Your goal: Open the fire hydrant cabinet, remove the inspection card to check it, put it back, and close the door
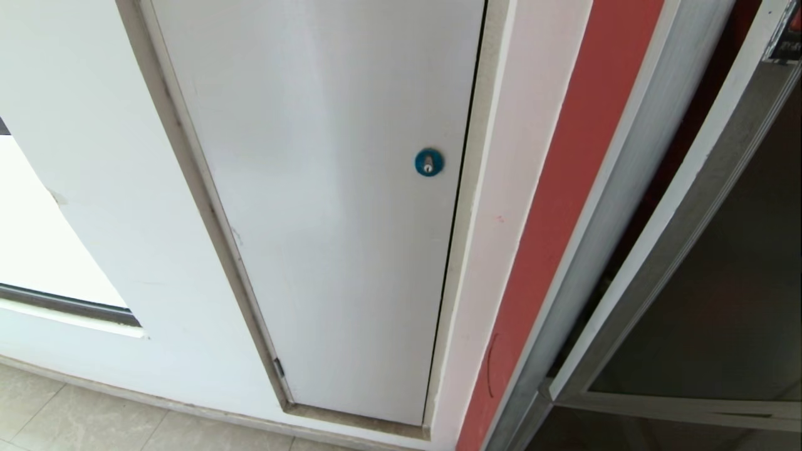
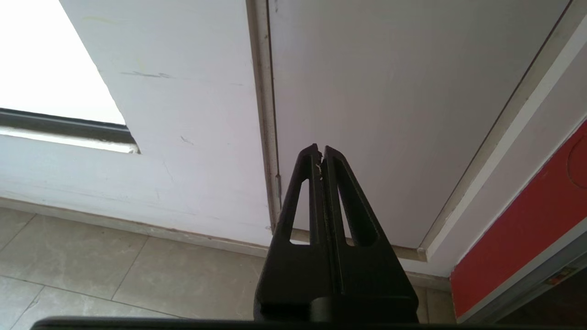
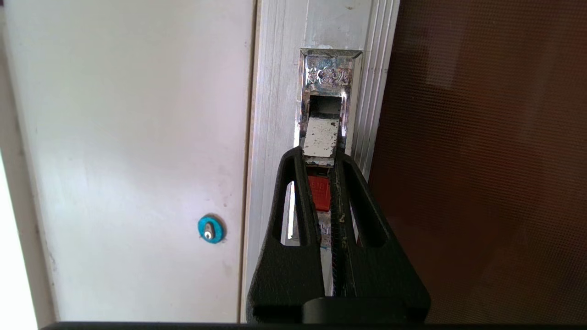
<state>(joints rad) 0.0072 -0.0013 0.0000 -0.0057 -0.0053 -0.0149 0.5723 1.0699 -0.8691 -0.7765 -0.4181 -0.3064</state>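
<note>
1. Off to the right side of the head view, the door (image 1: pixel 708 300) shows its dark tinted glass in a silver aluminium frame and stands ajar from the fire hydrant cabinet (image 1: pixel 633 181), whose silver frame runs beside a red wall strip (image 1: pixel 564 207). A white panel (image 1: pixel 326 207) with a round blue lock (image 1: pixel 429 162) fills the middle. Neither gripper shows in this view, and no inspection card can be seen.

2. Ahead of the left gripper (image 2: pixel 321 149) in the left wrist view lies the lower part of the white panel, with the grey tiled floor (image 2: pixel 114 270) beneath the fingers. Its black fingers (image 2: pixel 341 206) are pressed together and hold nothing; it hangs clear of the wall.

3. Between the right gripper's (image 3: pixel 320 158) fingertips in the right wrist view sits the silver tab of the latch (image 3: pixel 321 137), set in the door's aluminium frame. The fingers (image 3: pixel 298 201) are closed onto that tab, and an orange-red piece (image 3: pixel 319 193) shows in the narrow gap between them. Beside one finger is the door's dark glass; beside the other, the white panel with its blue lock.
</note>
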